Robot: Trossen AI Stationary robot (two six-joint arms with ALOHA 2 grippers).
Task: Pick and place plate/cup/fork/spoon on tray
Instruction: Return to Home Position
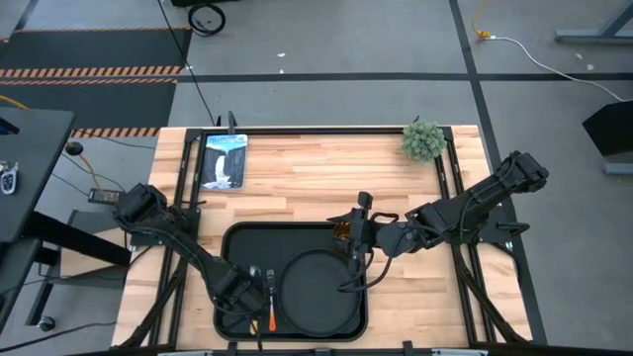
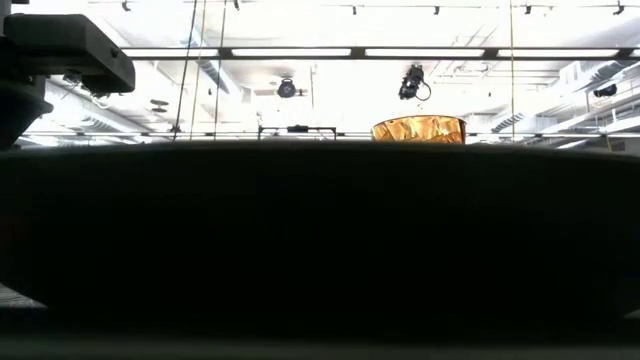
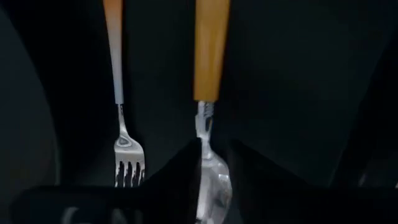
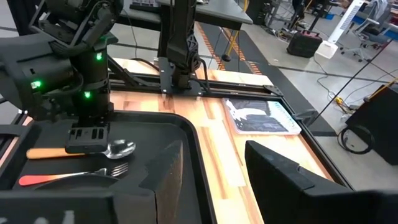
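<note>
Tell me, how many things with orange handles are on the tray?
2. The fork and the spoon lie side by side on the tray's left part, beside the plate; the left gripper, open, is at the spoon's bowl. None seems hidden.

High view: bright, even light from above; soft faint shadows on table [image 1: 316, 173]. Tray [image 1: 237, 242] very black, little detail inside.
Low view: strong light from behind, from ceiling lights [image 2: 290, 52]; tray wall just a black band; cup [image 2: 419, 129] glows amber.
Left wrist view: dim; small shine on spoon [image 3: 214, 183] and fork [image 3: 127, 158].
Right wrist view: bright; white glare on spoon bowl.
</note>
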